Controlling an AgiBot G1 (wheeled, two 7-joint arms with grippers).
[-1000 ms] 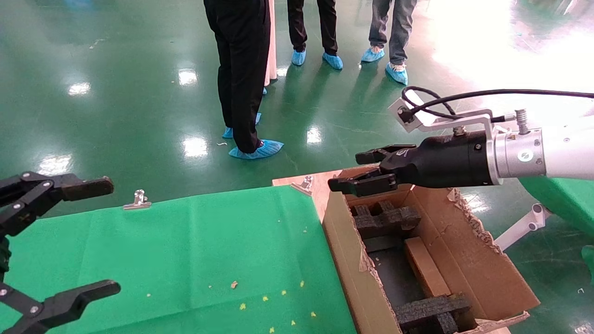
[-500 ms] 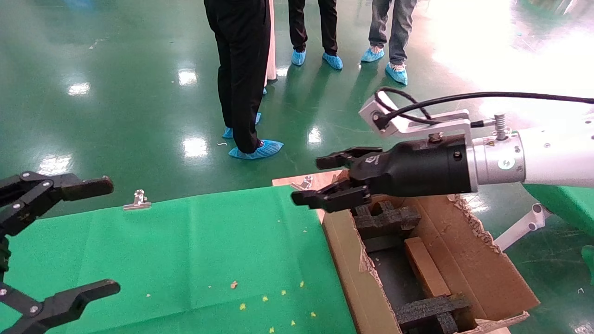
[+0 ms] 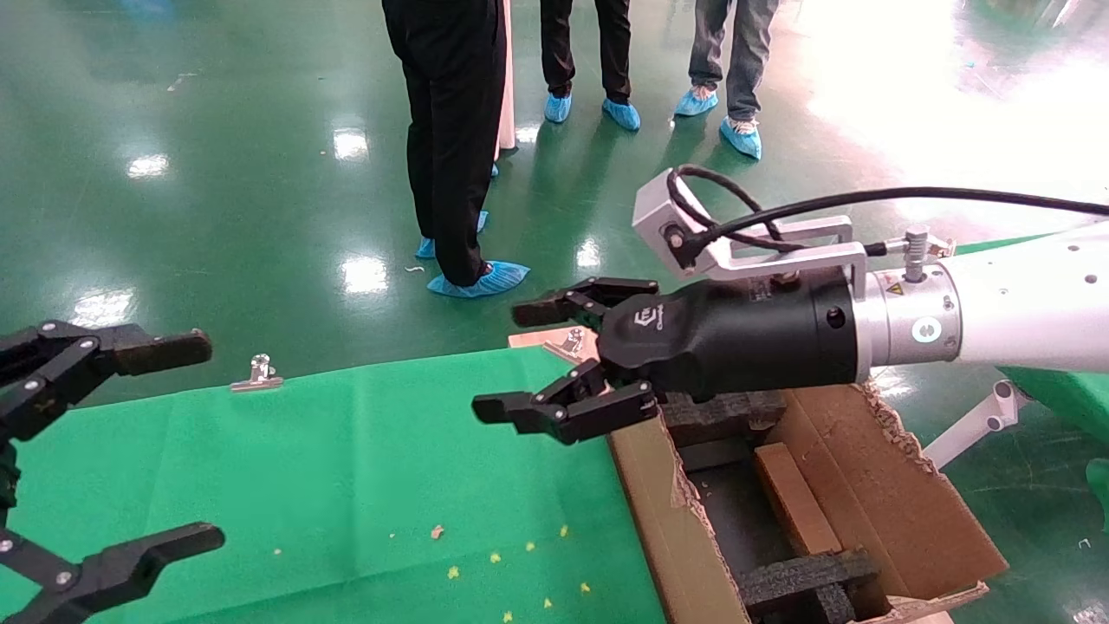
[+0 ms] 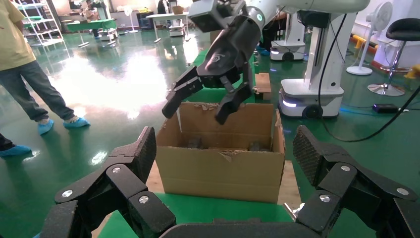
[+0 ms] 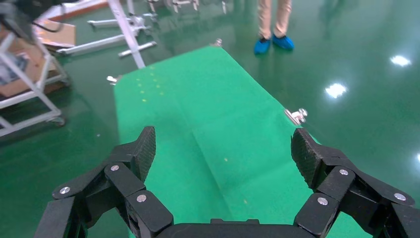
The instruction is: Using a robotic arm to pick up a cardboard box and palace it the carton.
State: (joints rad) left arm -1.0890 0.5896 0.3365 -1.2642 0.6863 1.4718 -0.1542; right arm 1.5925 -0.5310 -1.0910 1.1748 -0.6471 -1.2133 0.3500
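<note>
Green cloth (image 3: 346,451) over the table, glossy green floor, bystanders in blue shoe covers (image 3: 476,279) beyond. Right gripper (image 3: 537,360) has swung from above the carton (image 3: 658,511) out over the cloth, fingers spread, empty. Cardboard box (image 3: 793,498) lies inside carton: placement looks done. Left gripper (image 3: 104,451) parked, splayed.

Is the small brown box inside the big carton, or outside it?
Inside. The small brown cardboard box lies in the large corrugated carton, between black foam blocks; the open right gripper holds nothing.
</note>
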